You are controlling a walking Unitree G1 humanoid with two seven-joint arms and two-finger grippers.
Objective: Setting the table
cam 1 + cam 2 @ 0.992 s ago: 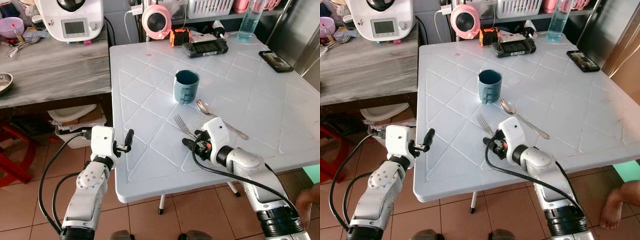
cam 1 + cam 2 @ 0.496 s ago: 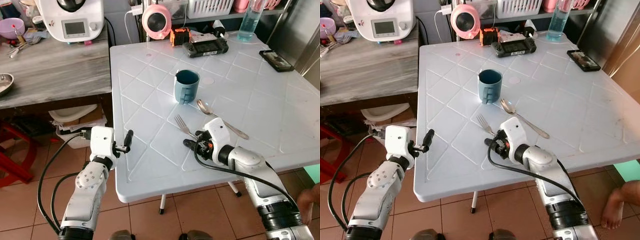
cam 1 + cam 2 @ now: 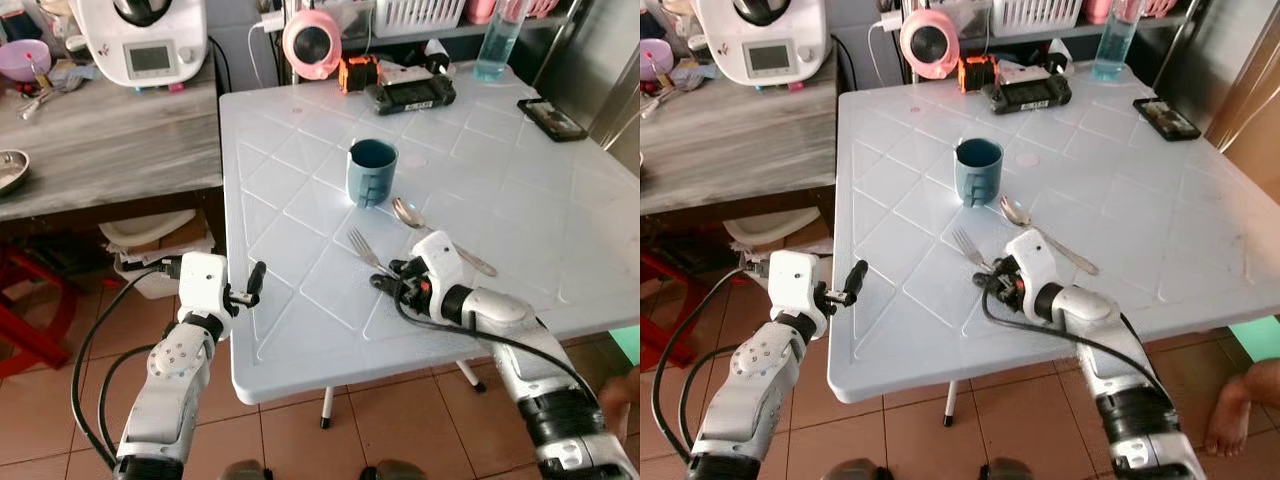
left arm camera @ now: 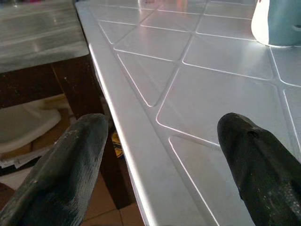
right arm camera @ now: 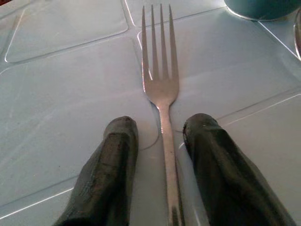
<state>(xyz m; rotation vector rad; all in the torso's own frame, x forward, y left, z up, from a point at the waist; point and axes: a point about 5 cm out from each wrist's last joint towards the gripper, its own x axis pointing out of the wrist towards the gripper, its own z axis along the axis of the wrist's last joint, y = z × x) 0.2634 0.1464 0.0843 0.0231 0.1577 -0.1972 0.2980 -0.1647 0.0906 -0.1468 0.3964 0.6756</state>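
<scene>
Since a second ago the right tool [image 5: 157,157] has crept a little to the right, fingers parted astride the fork's handle, nothing clamped; grasp seems imminent. Left tool [image 4: 162,165] hangs open, empty, at the table [image 3: 300,340] edge.

Table [image 3: 300,250] was seen as glossy white moulded plastic. Fork [image 5: 161,80] and spoon [image 3: 408,216] were polished metal. Mug [image 3: 372,172] was smooth, matt blue-green. Right claw [image 5: 162,155] fingers [image 5: 110,174] were rough matt black. Side counter [image 3: 110,140] was grey wood grain.

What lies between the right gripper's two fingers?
The fork's handle lies on the white table between the right gripper's fingers, apparently untouched, in the right wrist view.
</scene>
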